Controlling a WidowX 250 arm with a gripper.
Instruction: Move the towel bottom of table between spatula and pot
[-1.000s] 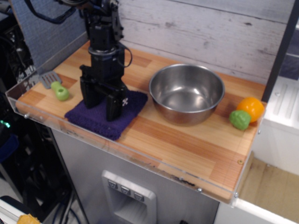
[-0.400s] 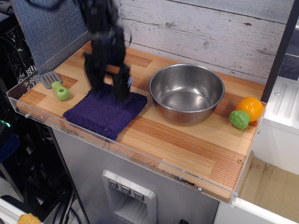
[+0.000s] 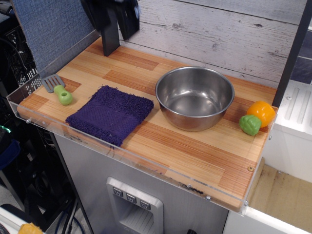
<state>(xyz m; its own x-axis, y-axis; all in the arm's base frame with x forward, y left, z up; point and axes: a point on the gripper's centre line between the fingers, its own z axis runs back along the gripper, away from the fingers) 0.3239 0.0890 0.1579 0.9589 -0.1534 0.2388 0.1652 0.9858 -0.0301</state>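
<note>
Your towel [image 3: 110,114] lies flat on the counter [image 3: 195,146] at the near edge, just beside the clear rim. The spatula [image 3: 57,88] sits close on its left and the pot [image 3: 195,97] close on its right, the towel's far right corner nearly meeting the pot's wall. That is the slot the task names, so you can judge the placement done. The end effector [image 3: 118,24] hangs high at the far left, well apart from the cloth, its two fingers spread and grasping nothing, though the top of it is cut off, so I read the opening only from the lower tips. An orange toy [image 3: 262,112] and a green toy [image 3: 250,125] rest at the right, out of the way.
</note>
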